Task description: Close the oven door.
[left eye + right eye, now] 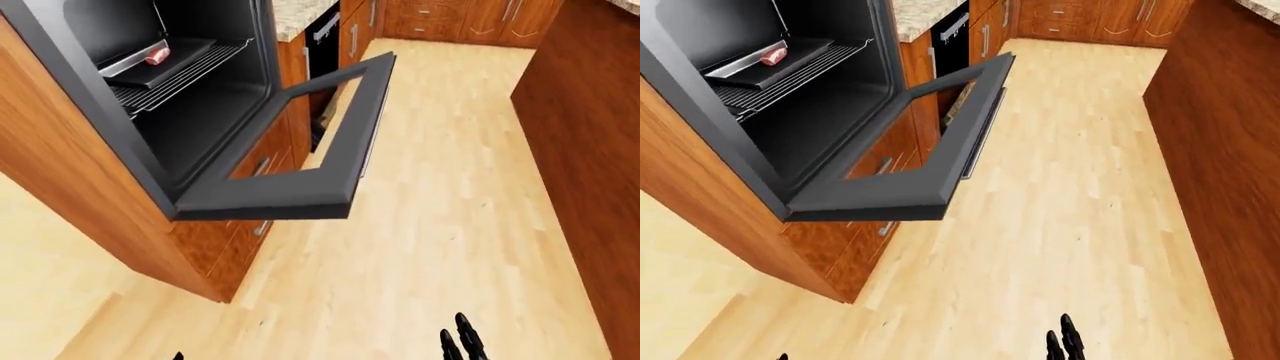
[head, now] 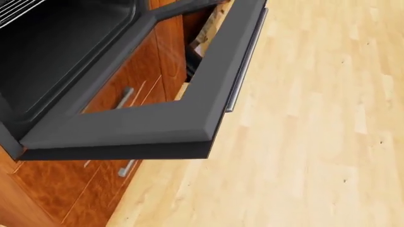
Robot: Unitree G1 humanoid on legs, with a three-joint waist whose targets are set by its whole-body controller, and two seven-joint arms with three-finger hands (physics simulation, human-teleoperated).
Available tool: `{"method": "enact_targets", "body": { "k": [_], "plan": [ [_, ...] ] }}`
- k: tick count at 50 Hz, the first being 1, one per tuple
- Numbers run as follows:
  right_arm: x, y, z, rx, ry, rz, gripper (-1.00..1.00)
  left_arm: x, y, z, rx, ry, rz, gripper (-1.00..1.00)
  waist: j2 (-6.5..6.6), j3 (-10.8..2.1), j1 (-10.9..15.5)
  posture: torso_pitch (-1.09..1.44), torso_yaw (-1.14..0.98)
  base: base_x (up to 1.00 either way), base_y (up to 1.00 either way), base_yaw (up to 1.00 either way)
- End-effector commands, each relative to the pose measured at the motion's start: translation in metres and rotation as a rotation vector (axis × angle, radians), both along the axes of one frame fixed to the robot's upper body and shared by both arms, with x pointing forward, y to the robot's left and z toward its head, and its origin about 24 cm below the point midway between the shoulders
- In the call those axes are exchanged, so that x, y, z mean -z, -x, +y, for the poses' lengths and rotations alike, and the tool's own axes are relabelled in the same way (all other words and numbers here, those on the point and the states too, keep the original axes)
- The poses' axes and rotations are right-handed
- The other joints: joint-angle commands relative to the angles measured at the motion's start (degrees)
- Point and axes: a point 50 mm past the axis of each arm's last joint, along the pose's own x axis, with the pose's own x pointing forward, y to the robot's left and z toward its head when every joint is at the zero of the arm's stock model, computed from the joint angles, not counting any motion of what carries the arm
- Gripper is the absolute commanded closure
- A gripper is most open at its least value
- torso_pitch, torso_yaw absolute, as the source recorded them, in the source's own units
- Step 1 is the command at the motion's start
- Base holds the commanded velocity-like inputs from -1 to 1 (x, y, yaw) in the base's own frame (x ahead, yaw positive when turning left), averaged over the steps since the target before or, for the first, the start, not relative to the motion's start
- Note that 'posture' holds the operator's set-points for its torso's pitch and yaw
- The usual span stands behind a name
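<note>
The oven [image 1: 190,112] sits in a wooden cabinet at the left of the left-eye view. Its dark grey door [image 1: 290,191] hangs open, dropped partway and jutting out over the floor. The door's metal handle [image 2: 246,61] runs along its right edge. Inside, a wire rack [image 1: 175,79] carries a dark tray with a red-pink item [image 1: 157,54]. Only dark fingertips of my right hand [image 1: 455,335] show at the bottom edge, well below the door and apart from it. A speck of my left hand [image 1: 178,356] shows at the bottom edge.
Wooden drawers with metal pulls [image 1: 240,240] sit under the open door. A tall wooden panel [image 1: 590,150] bounds the right side. Light wood floor [image 1: 430,225] runs between them toward far cabinets [image 1: 460,19]. A black appliance [image 1: 322,45] under a stone counter [image 1: 300,15] stands beyond the oven.
</note>
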Motion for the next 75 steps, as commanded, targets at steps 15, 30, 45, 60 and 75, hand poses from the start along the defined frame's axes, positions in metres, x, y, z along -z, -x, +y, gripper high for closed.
{"method": "enact_targets", "body": {
  "k": [15, 30, 45, 60, 75],
  "plan": [
    [-0.0046, -0.0073, -0.0008, -0.019, 0.022, -0.043, -1.0, -0.0064, -0.005, 0.011, -0.015, -0.029, -0.037, -1.0, -3.5, 0.87, 0.6, 0.0, 0.0, 0.12, 0.06, 0.0],
    [-0.0043, -0.0075, 0.0, -0.023, 0.016, -0.043, -1.0, -0.0064, -0.005, 0.011, -0.02, -0.026, -0.041, -1.0, 0.69, 0.51, -1.5, 0.0, 0.0, 0.26, 0.26, 0.0],
    [-0.0047, -0.0075, -0.0018, 0.0, -0.008, -0.058, -1.0, -0.0064, -0.0049, 0.0111, -0.026, -0.024, -0.043, -1.0, -4.75, 1.57, 0.4, 0.0, 0.0, 0.15, 0.62, 0.0],
    [-0.0042, -0.0079, -0.0029, 0.023, -0.049, -0.07, -1.0, -0.0064, -0.0048, 0.0111, -0.03, -0.021, -0.045, -1.0, 1.69, 1.4, 0.4, 0.0, 0.0, 0.0, 0.89, 0.0],
    [-0.0041, -0.0051, -0.0045, 0.038, -0.054, -0.075, -1.0, -0.0063, -0.005, 0.0106, -0.03, -0.007, -0.048, -1.0, 2.05, 0.5, -0.3, 0.0, 0.0, 0.0, 0.35, 0.0]
  ]
}}
